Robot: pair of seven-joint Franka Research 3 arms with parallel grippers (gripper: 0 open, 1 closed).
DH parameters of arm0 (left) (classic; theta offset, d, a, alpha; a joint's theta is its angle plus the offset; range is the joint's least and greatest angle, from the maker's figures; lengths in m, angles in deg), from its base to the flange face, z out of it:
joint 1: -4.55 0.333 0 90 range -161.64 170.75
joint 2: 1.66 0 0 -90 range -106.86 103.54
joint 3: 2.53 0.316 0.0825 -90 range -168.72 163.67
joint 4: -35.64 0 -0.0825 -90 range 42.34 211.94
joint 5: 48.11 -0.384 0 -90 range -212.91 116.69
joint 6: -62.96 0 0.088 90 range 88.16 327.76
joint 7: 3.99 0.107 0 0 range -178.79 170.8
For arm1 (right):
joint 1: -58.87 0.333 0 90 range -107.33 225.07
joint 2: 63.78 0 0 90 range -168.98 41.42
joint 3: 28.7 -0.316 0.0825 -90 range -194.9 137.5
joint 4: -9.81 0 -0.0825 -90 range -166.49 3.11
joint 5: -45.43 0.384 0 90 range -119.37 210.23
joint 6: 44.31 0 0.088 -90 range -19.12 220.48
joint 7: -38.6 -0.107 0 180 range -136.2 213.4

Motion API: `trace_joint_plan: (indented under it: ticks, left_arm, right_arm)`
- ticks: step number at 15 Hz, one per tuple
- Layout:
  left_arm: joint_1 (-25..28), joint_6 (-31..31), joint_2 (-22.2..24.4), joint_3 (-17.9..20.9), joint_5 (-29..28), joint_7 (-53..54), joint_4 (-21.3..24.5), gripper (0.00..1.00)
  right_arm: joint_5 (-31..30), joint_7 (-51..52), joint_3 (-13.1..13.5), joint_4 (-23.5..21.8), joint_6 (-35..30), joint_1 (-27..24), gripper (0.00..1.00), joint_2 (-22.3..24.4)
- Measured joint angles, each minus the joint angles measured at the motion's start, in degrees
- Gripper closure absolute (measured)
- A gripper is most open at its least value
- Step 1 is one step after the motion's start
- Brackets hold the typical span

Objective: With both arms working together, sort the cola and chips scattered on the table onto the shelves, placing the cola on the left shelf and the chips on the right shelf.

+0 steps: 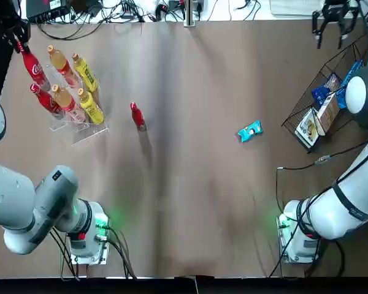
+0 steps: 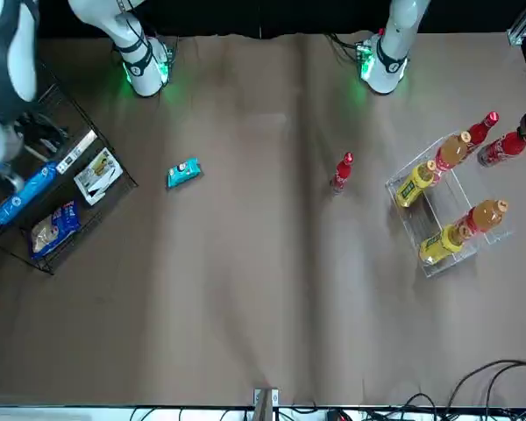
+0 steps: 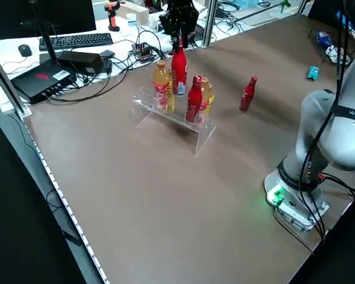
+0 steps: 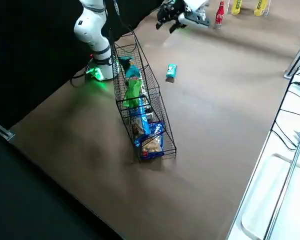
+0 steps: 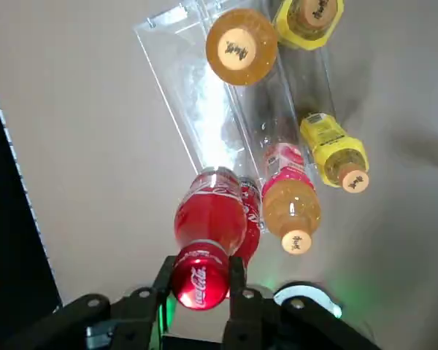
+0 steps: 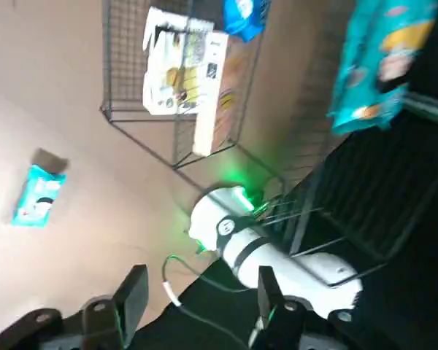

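Observation:
My left gripper (image 1: 15,33) is shut on the red cap of a cola bottle (image 1: 34,67) and holds it upright at the far left corner of the clear left shelf (image 1: 80,131). In the left wrist view the cap (image 5: 199,279) sits between the fingers. A second cola (image 1: 46,101) stands in the rack, and a third cola (image 1: 138,116) stands alone on the table. One cyan chips packet (image 1: 249,130) lies on the table left of the black wire right shelf (image 1: 292,116). My right gripper (image 1: 334,23) hangs open above the table's far right corner, holding nothing.
Orange-capped and yellow bottles (image 1: 80,92) fill the rest of the acrylic rack. The wire basket (image 4: 167,132) holds a green packet (image 4: 132,93), a cyan packet (image 4: 127,67), dark blue bags and boxes. Cables and gear run along the table's far edge (image 1: 110,12). Both arm bases glow green.

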Motion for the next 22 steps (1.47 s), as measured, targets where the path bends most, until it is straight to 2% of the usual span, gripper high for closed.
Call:
trace_joint_plan:
  ticks: [7,10,15,18,19,22]
  left_arm:
    - [1.59,7.32,-0.02,0.01,1.1,1.5,4.87,0.69]
    - [1.97,10.84,-0.03,0.03,1.1,1.5,7.7,0.69]
    - [2.7,14.56,-0.05,0.05,1.1,1.92,10.83,0.69]
    - [2.91,16.36,-0.05,0.05,1.11,2.06,12.19,0.69]
    - [3.34,17.58,-0.05,0.06,1.13,2.14,13.05,0.69]
    - [3.64,17.92,0.0,0.07,1.4,2.61,13.08,0.69]
  right_arm:
    - [7.99,-12.8,-0.07,-12.93,13.82,2.49,0.27,-1.05]
    - [10.52,-13.88,0.4,-13.85,17.82,2.27,0.27,-1.03]
    - [14.5,-14.2,1.07,-14.56,19.14,-1.15,0.27,-0.88]
    - [17.7,-18.08,0.86,-20.32,26.71,-1.52,0.25,-0.99]
    - [18.23,-19.68,0.43,-24.9,30.28,0.04,0.24,-1.48]
    - [18.32,-24.62,-0.02,-29.27,34.41,5.33,0.17,-4.33]
